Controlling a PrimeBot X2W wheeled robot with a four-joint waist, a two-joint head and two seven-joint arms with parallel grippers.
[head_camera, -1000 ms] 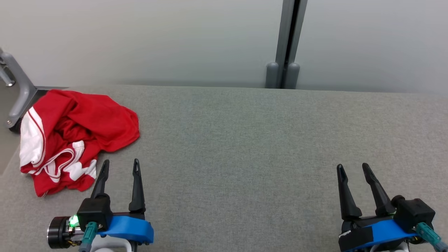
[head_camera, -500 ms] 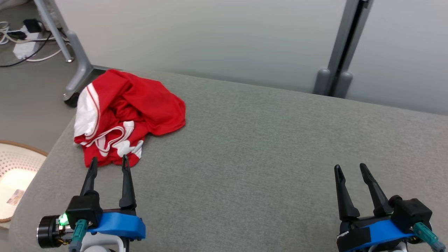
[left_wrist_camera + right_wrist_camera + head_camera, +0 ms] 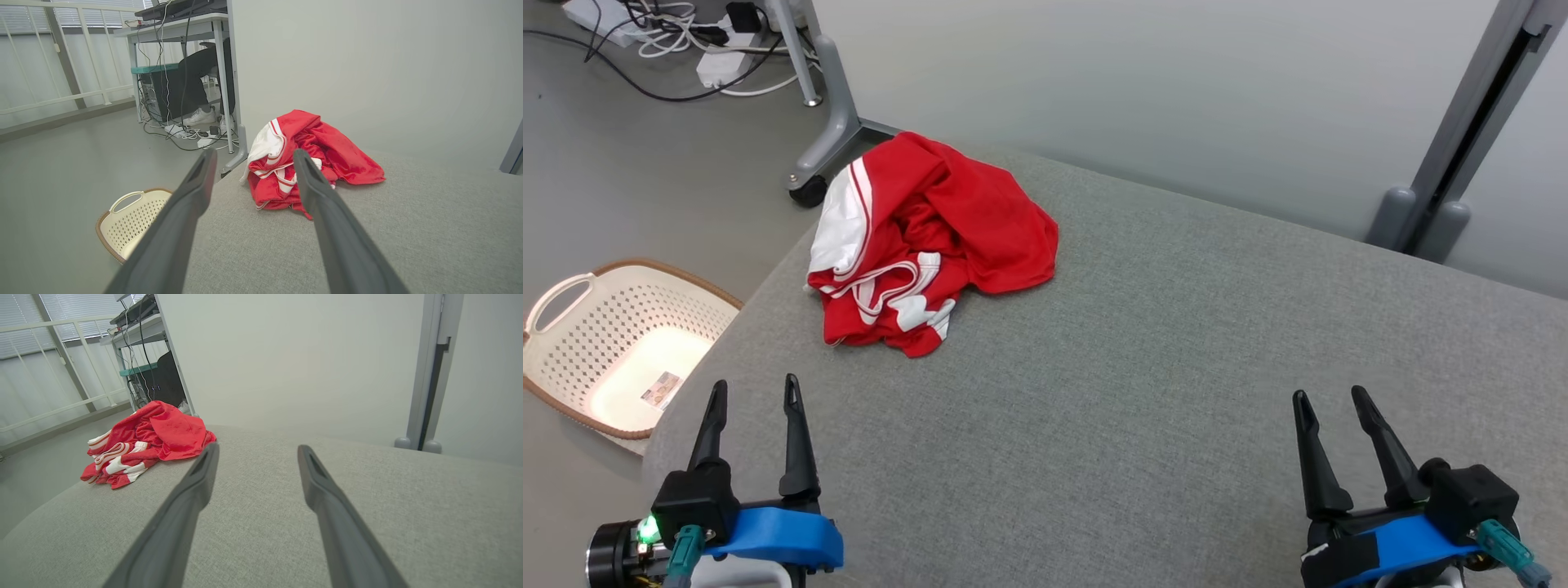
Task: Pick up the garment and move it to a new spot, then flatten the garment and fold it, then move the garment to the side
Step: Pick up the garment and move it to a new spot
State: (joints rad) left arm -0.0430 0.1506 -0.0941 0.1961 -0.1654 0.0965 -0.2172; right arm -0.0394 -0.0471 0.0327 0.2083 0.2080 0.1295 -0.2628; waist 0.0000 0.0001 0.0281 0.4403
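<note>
Head view: the garment [image 3: 931,245] is lying crumpled at the far left corner of the tabletop [image 3: 1135,367], not yet picked up. The left hand [image 3: 754,381] and right hand [image 3: 1328,393] are hovering released and empty, apart from it.

Left wrist view: the garment [image 3: 327,151] is sitting ahead of the left hand [image 3: 254,152], untouched.

Right wrist view: the garment [image 3: 163,437] is lying well off toward the robot's left.

By my judgement, every step is waiting to be done.
</note>
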